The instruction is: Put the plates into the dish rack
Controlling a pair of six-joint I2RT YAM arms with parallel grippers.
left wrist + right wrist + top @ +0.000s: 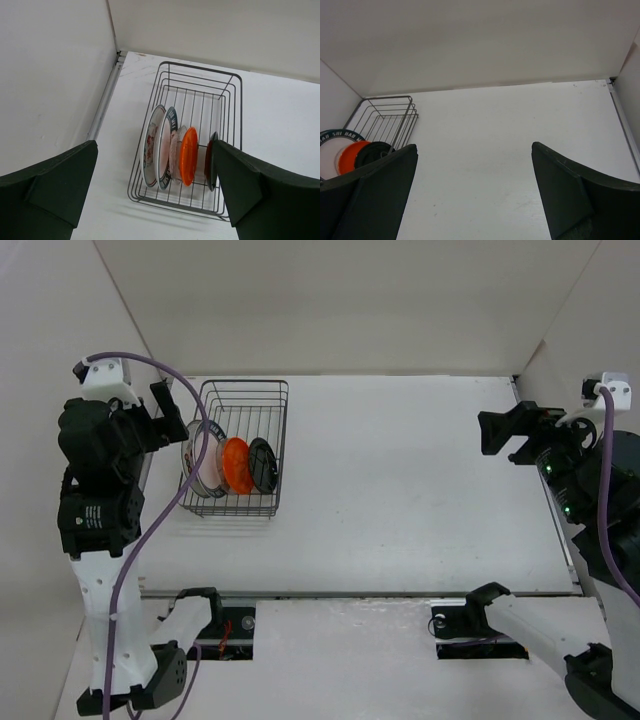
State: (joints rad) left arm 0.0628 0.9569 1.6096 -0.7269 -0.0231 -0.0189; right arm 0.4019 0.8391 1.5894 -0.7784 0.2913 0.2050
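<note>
Since the left pincer [172,412] hangs well above the dish rack [283,440] and to its left, its fingers spread wide and holding nothing, the left arm is plainly the nearer of the two. Its wrist view looks down and forward into the rack, which lies ahead of and well below the parted fingers. The right pincer [500,440] stands well apart from the rack, far off its right side. It is spread wide and empty too, pointing back toward the rack across the bare worktop [400,490].

The rack's long axis runs away from the arm bases. All five plates stand on edge at the rack's near end, in a row that crosses its width, faces turned left and right. From the rack's left wall to its right wall they are:
- the white plate with red characters [150,145]
- the plate with the dark green rim [171,117], close against the first
- the clear plate [177,150]
- the orange plate [188,156]
- the black plate [211,160], a little apart from the orange one and partly hidden behind a finger in the left wrist view

The far half of the rack holds no plates.

No plate shows anywhere outside the rack, so the loading looks finished. Any coming move is probably only a retreat. For the left pincer that should mean simply drawing back, already high and clear of the wire rim.
</note>
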